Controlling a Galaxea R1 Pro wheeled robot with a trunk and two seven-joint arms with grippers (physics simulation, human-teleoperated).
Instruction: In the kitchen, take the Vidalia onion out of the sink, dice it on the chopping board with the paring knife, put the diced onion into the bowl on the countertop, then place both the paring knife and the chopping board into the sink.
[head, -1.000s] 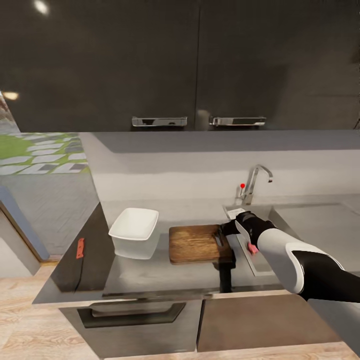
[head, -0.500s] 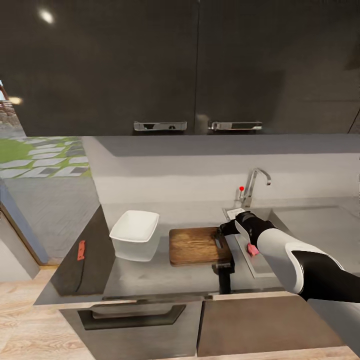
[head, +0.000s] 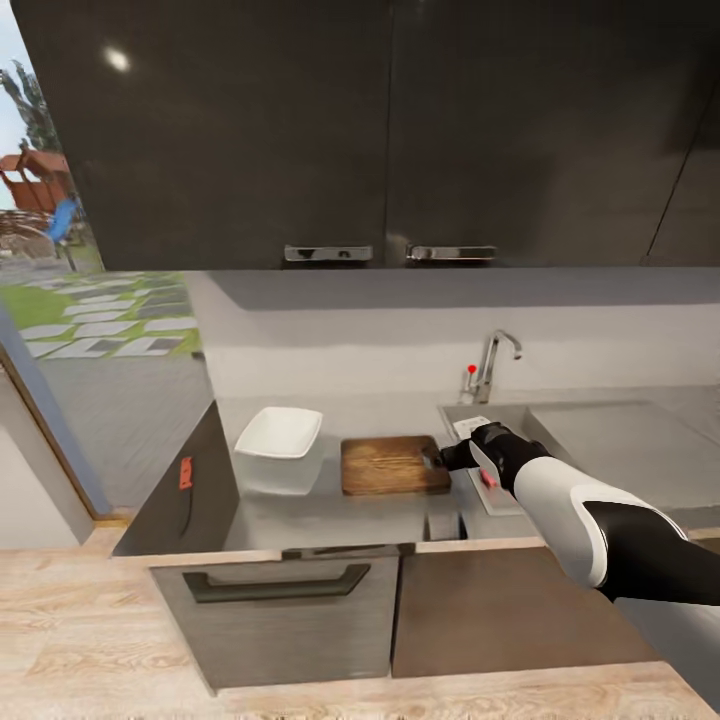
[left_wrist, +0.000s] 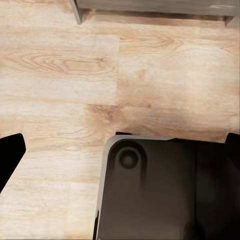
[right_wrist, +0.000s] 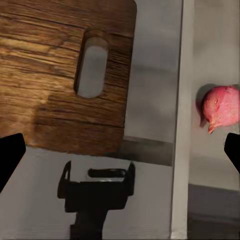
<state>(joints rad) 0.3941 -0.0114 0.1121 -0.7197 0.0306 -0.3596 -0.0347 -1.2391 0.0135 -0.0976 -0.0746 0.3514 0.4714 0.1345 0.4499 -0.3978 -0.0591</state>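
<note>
The pink Vidalia onion (head: 489, 479) lies in the sink (head: 520, 418) basin, close to its left wall; the right wrist view shows the onion (right_wrist: 220, 107) beyond the sink's rim (right_wrist: 179, 125). The brown chopping board (head: 393, 465) lies flat on the grey countertop (head: 330, 515), left of the sink. My right gripper (head: 438, 459) hovers open over the board's right edge (right_wrist: 55, 75), holding nothing. The white bowl (head: 280, 442) stands left of the board. The paring knife (head: 186, 474) lies at the counter's far left end. My left gripper (left_wrist: 120, 150) is open above the floor.
A chrome faucet (head: 492, 362) with a red knob rises behind the sink, and the flat drainboard (head: 615, 440) stretches to the right. Dark wall cabinets (head: 380, 130) hang above, with drawers (head: 275, 590) below the counter. Light wooden floor (left_wrist: 60, 75) lies under my left arm, beside my dark base (left_wrist: 150, 190).
The whole head view has pulled back and swung: counter, board and bowl look smaller and farther. My right gripper stays open over the board's right edge. The onion has not moved.
</note>
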